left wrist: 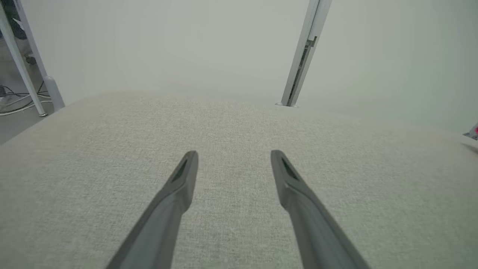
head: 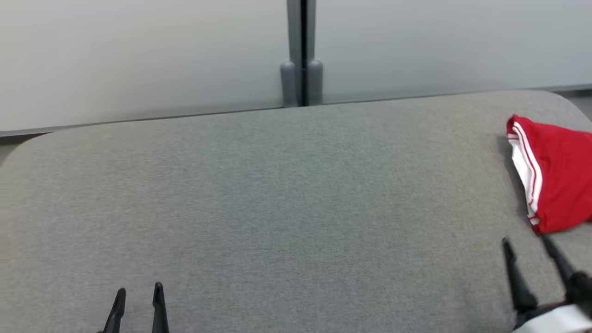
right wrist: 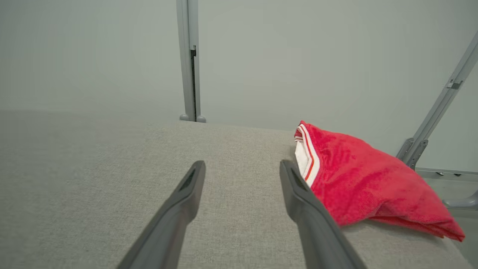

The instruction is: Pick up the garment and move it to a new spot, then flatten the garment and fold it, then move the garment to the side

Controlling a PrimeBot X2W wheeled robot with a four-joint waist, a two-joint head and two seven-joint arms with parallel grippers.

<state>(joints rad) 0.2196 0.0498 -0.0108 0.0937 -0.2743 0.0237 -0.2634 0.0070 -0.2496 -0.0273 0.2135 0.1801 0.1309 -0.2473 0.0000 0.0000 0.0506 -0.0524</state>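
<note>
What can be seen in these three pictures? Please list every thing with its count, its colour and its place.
red fabric garment with white striped trim: one, red and white, folded, at the tabletop's right end.
grey fabric-covered tabletop with rounded corners: one, grey, across the foreground.
pale wall panels: two, grey-white, behind the tabletop.
grey metal upright post: one, grey, between the panels.
slanted grey metal strut: one, grey, beyond the garment in the right wrist view.
pale floor cables: a few, whitish, far left of the left wrist view.
left gripper: one, dark, lower left, jaws open, empty.
right gripper: one, dark, lower right near the garment, jaws open, empty.
</note>
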